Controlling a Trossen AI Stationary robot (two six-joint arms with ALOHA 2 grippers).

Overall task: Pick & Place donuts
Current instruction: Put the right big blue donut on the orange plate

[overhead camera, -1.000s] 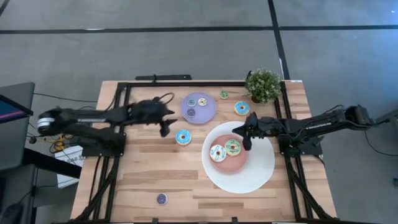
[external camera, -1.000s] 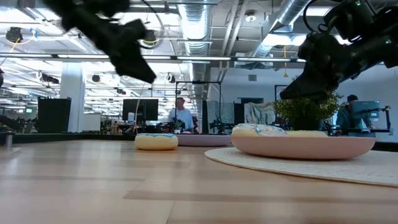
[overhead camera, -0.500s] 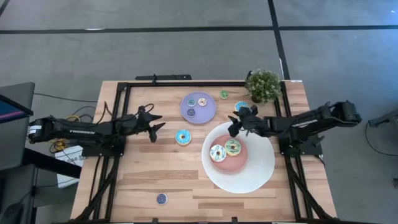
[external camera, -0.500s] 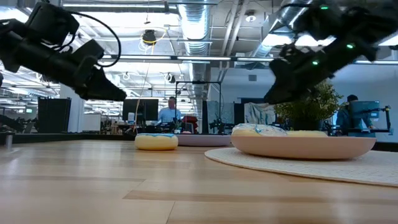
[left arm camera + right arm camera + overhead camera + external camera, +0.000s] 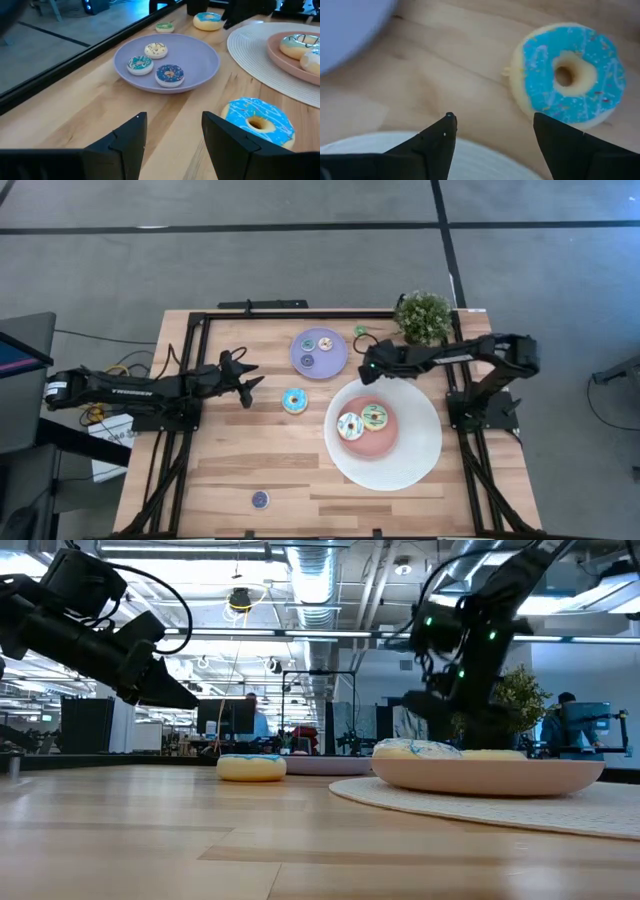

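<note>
Bench (image 5: 240,460) layout: small plate (image 5: 319,353) at rear centre carries three tiny donuts (image 5: 313,351). Large plate (image 5: 383,432) sits to its right and nearer the front, two donuts (image 5: 361,421) side by side in its middle. One donut (image 5: 294,400) lies on the bench between left pincer (image 5: 247,377) and large plate. Potted plant (image 5: 423,317) at rear right; right pincer (image 5: 369,366) between the two plates. Tiny donut (image 5: 260,499) alone near front edge
</note>
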